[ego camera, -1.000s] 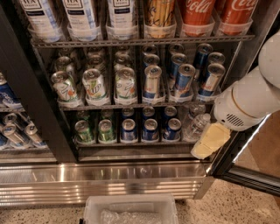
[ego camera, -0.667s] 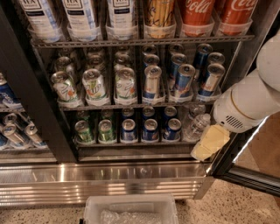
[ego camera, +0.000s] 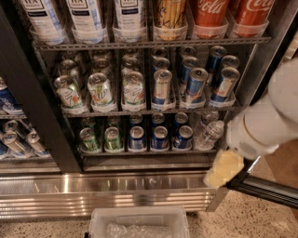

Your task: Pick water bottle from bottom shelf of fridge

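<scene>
The water bottle [ego camera: 210,134], small, clear and ribbed, lies tilted at the right end of the bottom shelf [ego camera: 139,153] of the fridge [ego camera: 107,190]. A second clear bottle [ego camera: 207,118] stands behind it. Green cans [ego camera: 89,139] and blue cans [ego camera: 159,137] fill the lanes to its left. My gripper [ego camera: 224,168], with a pale yellow tip on a white arm, hangs just right of and below the front bottle, in front of the shelf edge and apart from it.
The rack above holds 7UP cans [ego camera: 100,89] and slim blue-silver cans [ego camera: 195,84]. The top rack holds tall labelled bottles [ego camera: 85,14] and red cola cans [ego camera: 210,13]. A clear plastic bin [ego camera: 138,223] sits on the floor below. The dark door edge [ego camera: 267,189] is at lower right.
My arm and gripper have dropped a little lower at the right, uncovering more of the front water bottle. The cans and bottles have not moved.
</scene>
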`<state>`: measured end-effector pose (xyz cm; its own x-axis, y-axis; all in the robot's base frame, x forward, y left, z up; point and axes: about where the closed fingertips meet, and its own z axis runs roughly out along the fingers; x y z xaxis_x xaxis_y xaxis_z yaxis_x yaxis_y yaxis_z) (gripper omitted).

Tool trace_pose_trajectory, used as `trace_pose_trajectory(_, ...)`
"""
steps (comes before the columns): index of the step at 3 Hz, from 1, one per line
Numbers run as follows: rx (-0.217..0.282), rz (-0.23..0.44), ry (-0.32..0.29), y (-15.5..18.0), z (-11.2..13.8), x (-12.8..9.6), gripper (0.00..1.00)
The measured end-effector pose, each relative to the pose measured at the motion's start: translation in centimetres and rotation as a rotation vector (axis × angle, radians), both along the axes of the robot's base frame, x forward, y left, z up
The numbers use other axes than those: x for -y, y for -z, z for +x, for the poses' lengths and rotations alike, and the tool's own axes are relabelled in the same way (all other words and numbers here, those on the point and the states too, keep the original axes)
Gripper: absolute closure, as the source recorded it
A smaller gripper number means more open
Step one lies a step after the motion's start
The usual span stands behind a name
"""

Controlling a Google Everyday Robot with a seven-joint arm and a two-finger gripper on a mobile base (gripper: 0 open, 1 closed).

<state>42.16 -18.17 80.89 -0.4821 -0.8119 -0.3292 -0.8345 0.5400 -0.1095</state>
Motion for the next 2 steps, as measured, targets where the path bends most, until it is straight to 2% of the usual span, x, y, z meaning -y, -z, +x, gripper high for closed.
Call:
trace_pose_trajectory(1, -0.06, -0.019, -0.029, 4.83, -3.54, 0.34, 0.0)
trace_pose_trajectory(2, -0.06, -0.019, -0.029, 4.83, -3.54, 0.33, 0.0)
